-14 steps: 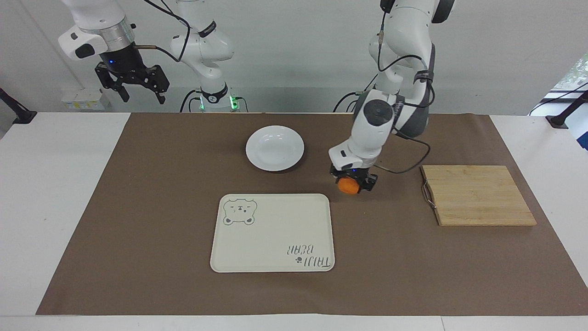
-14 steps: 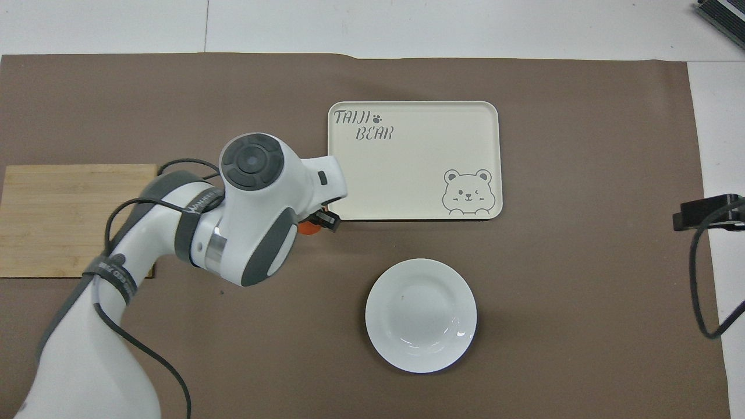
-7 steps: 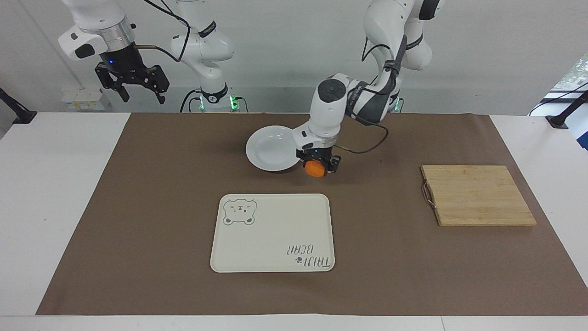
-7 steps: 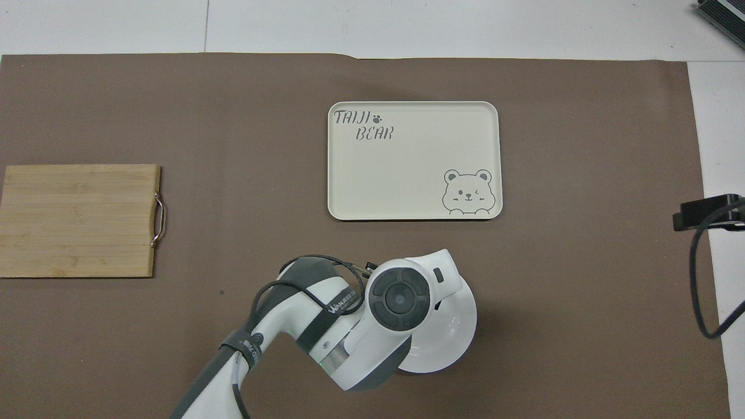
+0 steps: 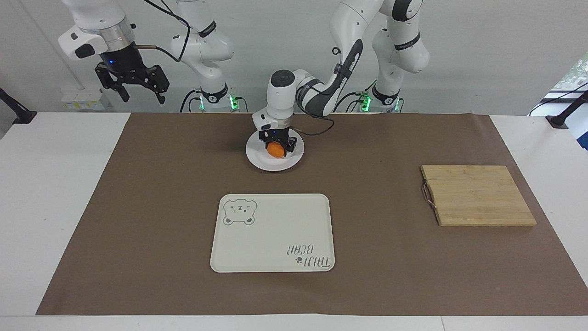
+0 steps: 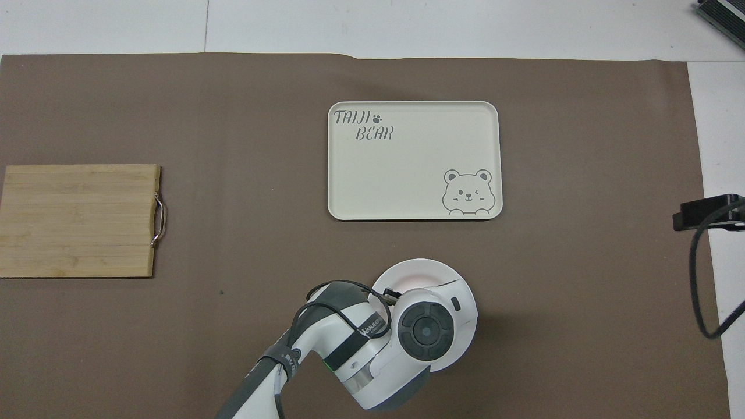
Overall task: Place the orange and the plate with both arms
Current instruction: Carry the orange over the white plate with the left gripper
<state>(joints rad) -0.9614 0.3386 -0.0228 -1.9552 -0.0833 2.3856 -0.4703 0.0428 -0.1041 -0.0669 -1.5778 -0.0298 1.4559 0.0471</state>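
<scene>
The white plate lies on the brown mat near the robots, between the two arm bases. The left arm bends down over it, and the left gripper stands low in the plate's hollow. The small orange sits right at that gripper's tip, at or just above the plate's middle; I cannot make out whether it is still gripped. From overhead, the left arm's wrist covers the orange and half of the plate. The right gripper hangs open and empty, high above the mat's side edge at the right arm's end, waiting.
A cream tray with a bear drawing lies farther from the robots than the plate. A wooden cutting board with a metal handle rests toward the left arm's end. The brown mat covers most of the table.
The left arm has carried the orange from beside the tray's corner toward the robots and brought it down onto the plate. The right arm has not moved.
</scene>
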